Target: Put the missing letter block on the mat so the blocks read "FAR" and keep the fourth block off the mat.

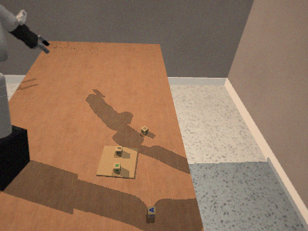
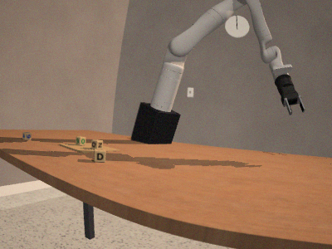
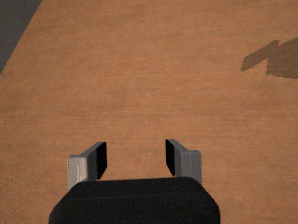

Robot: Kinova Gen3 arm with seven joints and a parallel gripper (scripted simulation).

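On the desk seen from the top, two blocks sit on the mat. The A block waits far off near the edge, and another block sits just off the mat. Nothing has been moved yet, it seems. The mat letters are too small to read.

From the side, a D block is seen. The gripper hangs high, well apart.

At the wrist, the jaws are spread wide, with nothing held; only bare wood is seen.

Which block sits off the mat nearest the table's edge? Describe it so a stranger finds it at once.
Start at the tan mat on the wooden table. Go past its two blocks toward the table's near end. The lone block there shows a blue A, and stands far from all the others.
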